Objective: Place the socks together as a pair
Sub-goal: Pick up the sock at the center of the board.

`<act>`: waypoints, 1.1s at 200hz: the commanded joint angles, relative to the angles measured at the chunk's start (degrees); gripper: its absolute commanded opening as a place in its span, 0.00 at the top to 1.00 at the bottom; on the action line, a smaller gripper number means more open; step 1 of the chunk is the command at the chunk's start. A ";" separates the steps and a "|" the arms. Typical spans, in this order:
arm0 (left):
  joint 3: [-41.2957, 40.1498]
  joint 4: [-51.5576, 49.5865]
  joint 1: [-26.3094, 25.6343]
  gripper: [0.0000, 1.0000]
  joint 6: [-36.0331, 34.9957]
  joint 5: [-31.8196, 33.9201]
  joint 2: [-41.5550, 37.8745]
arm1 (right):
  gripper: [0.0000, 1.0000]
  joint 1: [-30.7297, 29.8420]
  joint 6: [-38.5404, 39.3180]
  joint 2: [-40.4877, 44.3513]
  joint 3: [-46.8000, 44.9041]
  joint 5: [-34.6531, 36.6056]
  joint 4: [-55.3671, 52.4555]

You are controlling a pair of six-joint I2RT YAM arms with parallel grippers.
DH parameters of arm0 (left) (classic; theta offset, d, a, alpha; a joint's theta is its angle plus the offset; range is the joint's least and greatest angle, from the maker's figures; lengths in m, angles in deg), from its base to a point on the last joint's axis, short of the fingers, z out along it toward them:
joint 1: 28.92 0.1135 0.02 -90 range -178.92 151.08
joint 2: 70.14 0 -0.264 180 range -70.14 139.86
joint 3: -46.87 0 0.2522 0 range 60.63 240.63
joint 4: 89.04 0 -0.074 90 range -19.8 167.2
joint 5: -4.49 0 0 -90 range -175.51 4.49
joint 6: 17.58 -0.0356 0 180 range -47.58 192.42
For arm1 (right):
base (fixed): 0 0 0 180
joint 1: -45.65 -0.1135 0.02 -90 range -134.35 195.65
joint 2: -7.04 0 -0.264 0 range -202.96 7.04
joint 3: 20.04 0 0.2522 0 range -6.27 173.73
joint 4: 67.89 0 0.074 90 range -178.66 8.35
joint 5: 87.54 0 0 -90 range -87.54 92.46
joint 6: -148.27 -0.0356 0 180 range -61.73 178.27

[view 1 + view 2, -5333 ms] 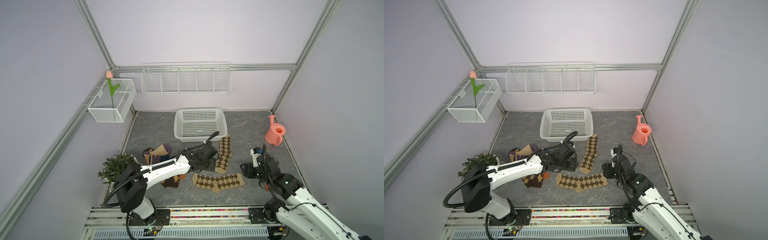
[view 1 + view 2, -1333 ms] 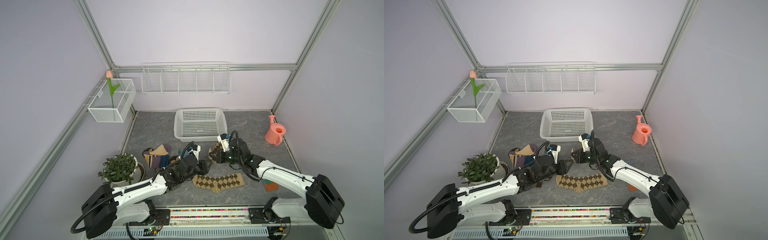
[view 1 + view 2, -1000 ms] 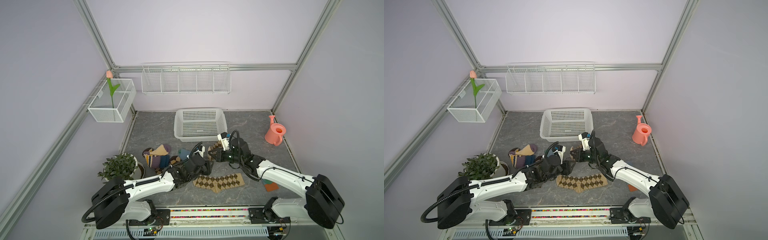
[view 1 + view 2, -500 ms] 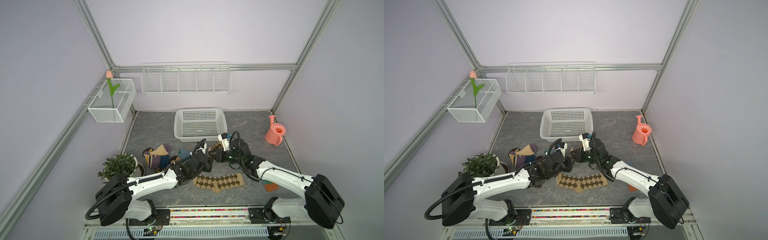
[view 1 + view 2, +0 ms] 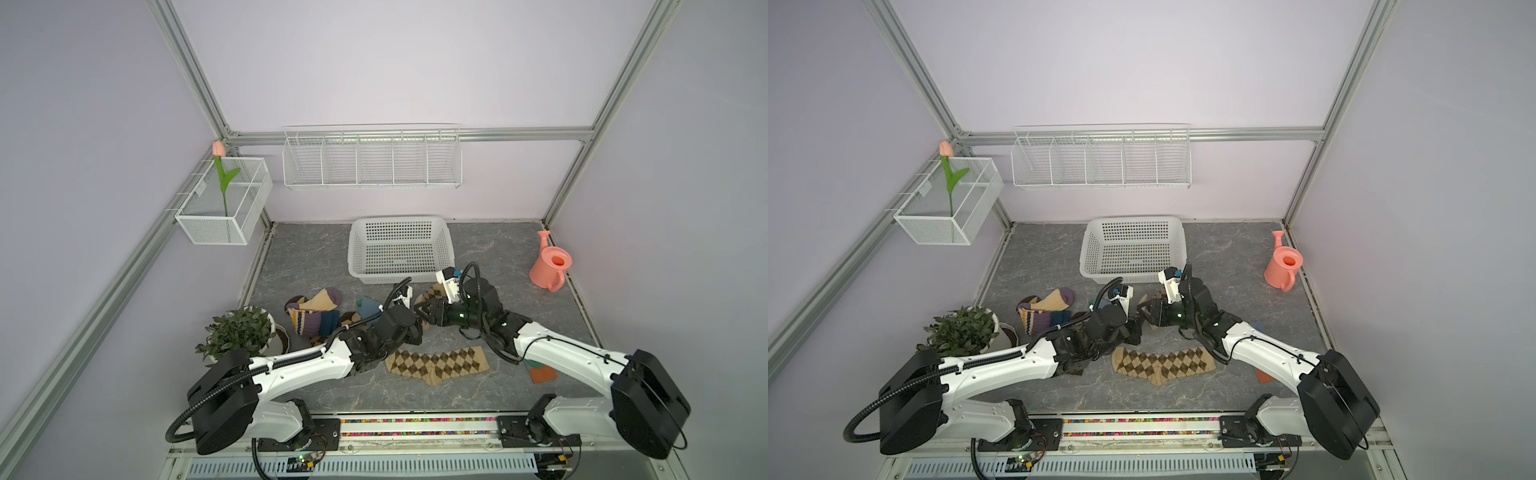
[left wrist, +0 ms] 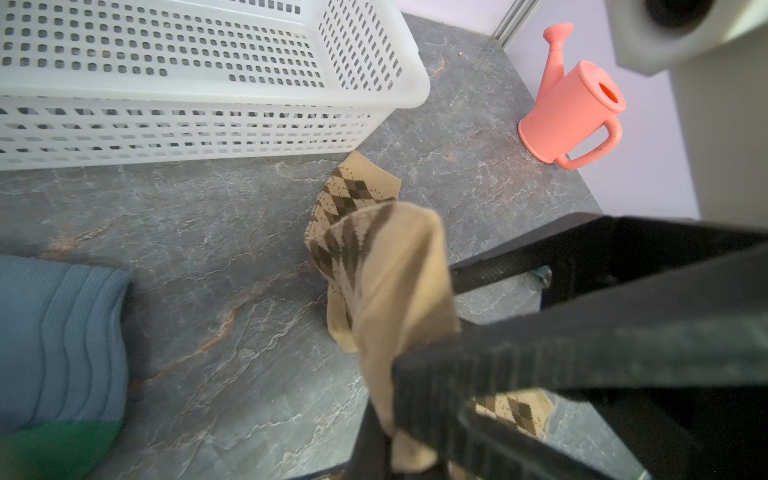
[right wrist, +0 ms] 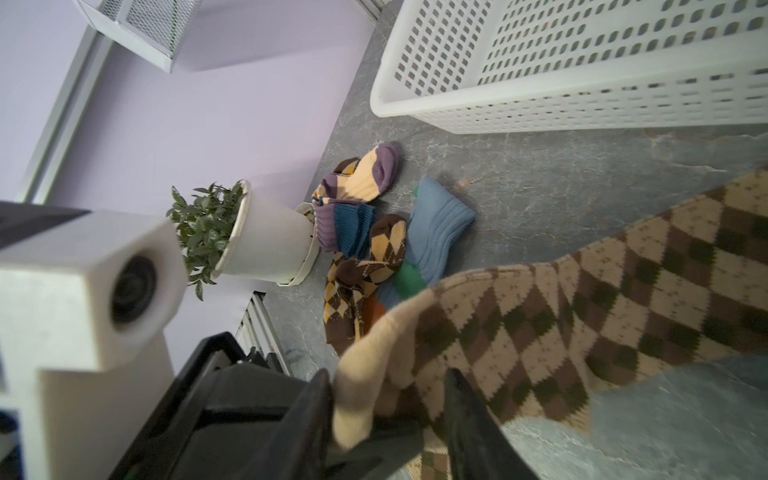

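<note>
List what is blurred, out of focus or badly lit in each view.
Left wrist view: the black fingers near the lens and the blue sock at the edge are soft; the white basket is sharp. Right wrist view: the white camera housing is blurred, the tan argyle sock sharp. Both top views: even light, faint shadows.

Left arm point(image 5: 307, 368) stretched inward, jaws clamped — right arm point(image 5: 557, 353) facing it, jaws parted.

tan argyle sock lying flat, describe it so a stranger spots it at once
From the white perforated basket at the back of the grey table, come straight forward. The tan argyle sock lies stretched flat near the front edge. Its twin hangs pinched in the left pincer; this one lies free.
</note>
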 commanded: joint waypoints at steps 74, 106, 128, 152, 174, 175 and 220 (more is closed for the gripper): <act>-2.50 -6.28 -0.03 1.00 5.09 -12.50 -12.76 | 0.43 6.14 13.54 15.42 -5.27 19.65 -28.15; -5.15 -7.21 -0.04 1.00 6.74 -16.54 -15.85 | 0.47 6.23 13.96 6.10 -4.73 16.86 -23.95; -8.00 -8.56 -0.03 1.00 7.44 -14.96 -18.61 | 0.47 5.62 15.00 -1.98 -3.17 15.52 -21.16; -11.20 -7.85 -0.03 1.00 7.57 -13.60 -20.90 | 0.47 3.49 17.59 -10.58 0.53 17.09 -21.29; -12.94 -6.83 -0.03 1.00 7.43 -13.79 -21.98 | 0.48 1.77 18.30 -13.49 1.84 19.73 -19.78; -13.02 -6.83 -0.03 1.00 7.47 -13.82 -22.04 | 0.48 1.75 18.35 -13.54 1.85 19.77 -19.62; -13.52 -7.53 -0.03 1.00 7.06 -14.51 -22.39 | 0.49 1.68 18.47 -16.89 4.79 20.77 -16.79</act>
